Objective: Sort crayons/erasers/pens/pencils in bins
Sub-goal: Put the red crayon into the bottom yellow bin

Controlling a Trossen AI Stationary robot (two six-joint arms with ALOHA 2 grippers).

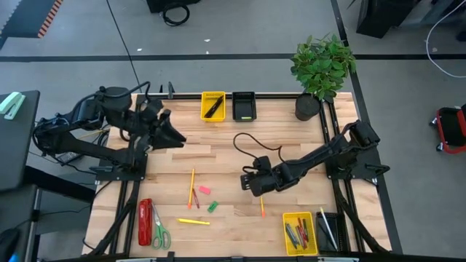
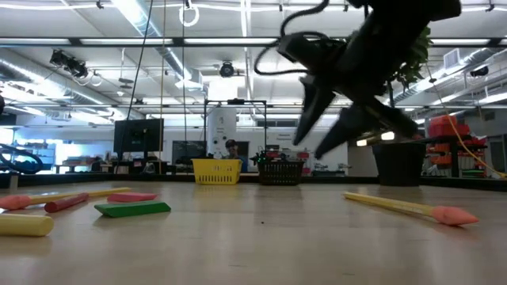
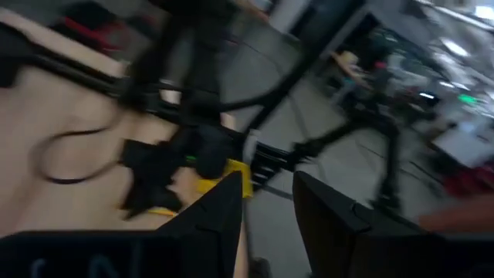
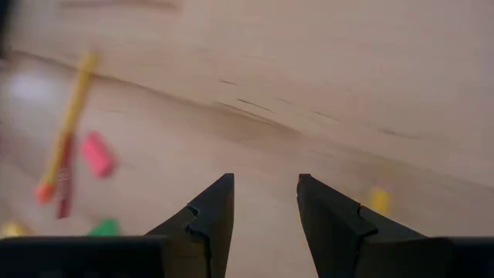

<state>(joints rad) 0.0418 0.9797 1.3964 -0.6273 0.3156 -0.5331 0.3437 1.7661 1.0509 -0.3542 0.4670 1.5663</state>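
My right gripper (image 1: pixel 246 183) is open and empty, above the table's middle; it also shows in its wrist view (image 4: pixel 265 202) and in the low view (image 2: pixel 310 146). To its left lie an orange pencil (image 1: pixel 192 183), a red crayon (image 1: pixel 195 198), a pink eraser (image 1: pixel 204 190), a green eraser (image 1: pixel 212 207) and a yellow stick (image 1: pixel 193 221). Another orange pencil (image 1: pixel 262 207) lies near the gripper. My left gripper (image 1: pixel 178 137) is open and empty at the far left. A yellow bin (image 1: pixel 212 105) holds black pens and a black bin (image 1: pixel 244 106) holds a green piece.
A near yellow bin (image 1: pixel 299 233) holds crayons; the black bin (image 1: pixel 328 231) beside it holds thin sticks. A red stapler (image 1: pixel 145 222) and green-handled scissors (image 1: pixel 160 234) lie at the near left. A potted plant (image 1: pixel 320 69) stands at the far right. A black cable (image 1: pixel 247 142) loops over the middle.
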